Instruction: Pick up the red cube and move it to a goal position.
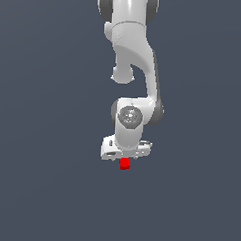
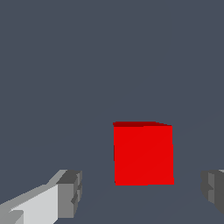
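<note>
Grey fingertips of the jaws spread wide either side of the red cube without touching it, cube resting on the dark worktop directly under the hand, approach seemingly done, closing, lifting and carrying to goal left.

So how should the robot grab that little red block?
Pinch the red cube across its two opposite flat side faces, probably coming straight down from above. In the wrist view the open gripper already has a finger on each side with gaps, and the cube's plain parallel faces suit flat pads.
</note>
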Controlling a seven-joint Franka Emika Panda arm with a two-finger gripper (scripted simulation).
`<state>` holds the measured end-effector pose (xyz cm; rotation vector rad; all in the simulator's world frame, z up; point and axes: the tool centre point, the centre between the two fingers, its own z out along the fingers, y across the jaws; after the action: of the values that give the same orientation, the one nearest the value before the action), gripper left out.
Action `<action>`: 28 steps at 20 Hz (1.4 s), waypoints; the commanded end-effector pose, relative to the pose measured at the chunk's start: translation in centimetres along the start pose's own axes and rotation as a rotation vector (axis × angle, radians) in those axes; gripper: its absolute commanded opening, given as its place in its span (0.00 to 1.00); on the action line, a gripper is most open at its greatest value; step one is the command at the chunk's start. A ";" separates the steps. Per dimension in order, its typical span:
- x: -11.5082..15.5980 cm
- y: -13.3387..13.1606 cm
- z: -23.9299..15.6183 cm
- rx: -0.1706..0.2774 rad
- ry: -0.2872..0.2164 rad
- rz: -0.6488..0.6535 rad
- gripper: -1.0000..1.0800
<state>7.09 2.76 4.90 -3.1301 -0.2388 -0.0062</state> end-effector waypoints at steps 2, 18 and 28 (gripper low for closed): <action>0.8 0.1 1.4 -0.001 -0.001 -0.012 0.96; 1.5 0.2 2.8 -0.002 -0.004 -0.023 0.00; 1.1 0.4 2.4 -0.002 -0.004 -0.023 0.00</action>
<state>8.35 2.68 2.30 -3.1293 -0.2758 0.0017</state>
